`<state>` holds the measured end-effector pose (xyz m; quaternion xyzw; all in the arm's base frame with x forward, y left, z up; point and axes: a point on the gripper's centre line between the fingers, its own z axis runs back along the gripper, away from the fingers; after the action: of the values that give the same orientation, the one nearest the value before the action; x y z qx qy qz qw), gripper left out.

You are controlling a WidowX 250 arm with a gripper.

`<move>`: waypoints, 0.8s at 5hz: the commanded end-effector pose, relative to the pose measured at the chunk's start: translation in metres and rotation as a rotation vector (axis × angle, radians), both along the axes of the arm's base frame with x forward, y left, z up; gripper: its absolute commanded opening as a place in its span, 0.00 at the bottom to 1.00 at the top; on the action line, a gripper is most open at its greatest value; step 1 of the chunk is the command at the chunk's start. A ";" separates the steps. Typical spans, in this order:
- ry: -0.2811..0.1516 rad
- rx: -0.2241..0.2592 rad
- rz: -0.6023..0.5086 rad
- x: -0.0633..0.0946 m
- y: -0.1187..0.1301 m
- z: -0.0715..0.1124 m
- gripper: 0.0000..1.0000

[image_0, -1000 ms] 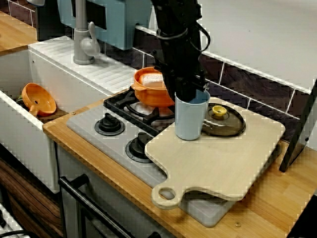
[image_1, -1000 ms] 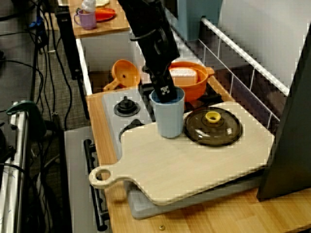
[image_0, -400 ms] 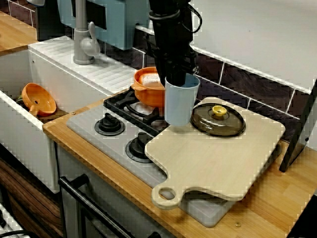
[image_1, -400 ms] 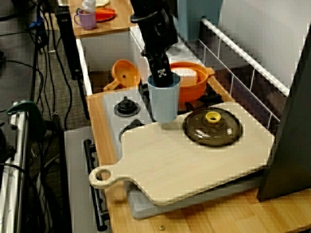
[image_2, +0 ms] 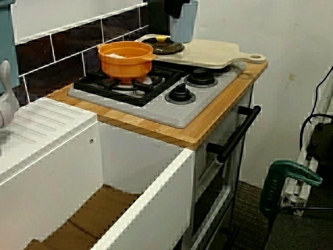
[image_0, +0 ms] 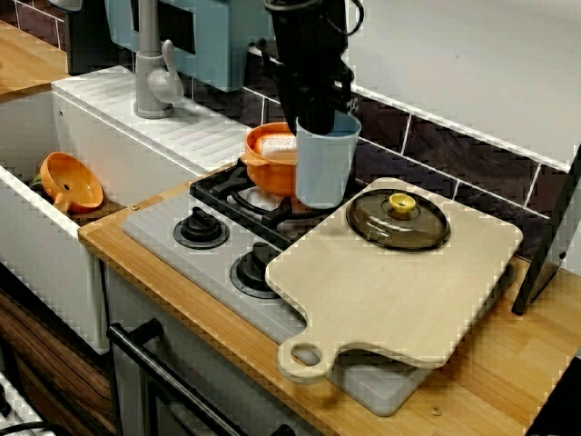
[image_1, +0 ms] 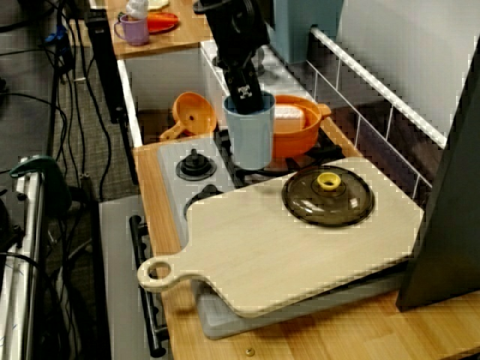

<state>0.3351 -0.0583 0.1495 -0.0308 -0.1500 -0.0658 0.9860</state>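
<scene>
- One cutting board (image_0: pixel 399 291), lower centre, lies flat over the stove (image_0: pixel 172 250).
- Glass lid (image_0: pixel 398 221) rests on it, knob up.
- Blue cup (image_0: pixel 322 173), centre, hangs upright above the stove. The gripper (image_0: pixel 318 123) is clamped on its rim so it hangs level.
- Orange pot (image_0: pixel 268 174) sits just behind.

Pale blue cup (image_0: pixel 324 168), plain. Black pincer (image_0: pixel 316 120) with a small black-and-white square marker (image_1: pixel 244 92). Orange pot (image_0: pixel 268 165), white block (image_0: pixel 277 143) inside. Smoky dark-brown see-through lid (image_0: pixel 413 232), yellow knob (image_0: pixel 400 203). Board (image_0: pixel 399 295) light beige wood, plain. Stove (image_0: pixel 154 221) grey, black grate (image_0: pixel 227 186), black dials (image_0: pixel 200 225). Tabletop (image_0: pixel 508 372) honey wood grain. Orange funnel (image_0: pixel 73 182). Wall tiles (image_0: pixel 454 159) dark brown, white grout. Purple mug (image_1: pixel 133 30)
</scene>
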 end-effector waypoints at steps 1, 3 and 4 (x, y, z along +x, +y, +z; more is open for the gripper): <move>-0.116 0.024 0.008 0.015 0.018 0.049 0.00; -0.227 0.153 -0.012 0.019 0.018 0.052 0.00; -0.274 0.222 -0.021 0.022 0.019 0.049 0.00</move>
<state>0.3561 -0.0394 0.1780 0.0866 -0.2446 -0.0981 0.9608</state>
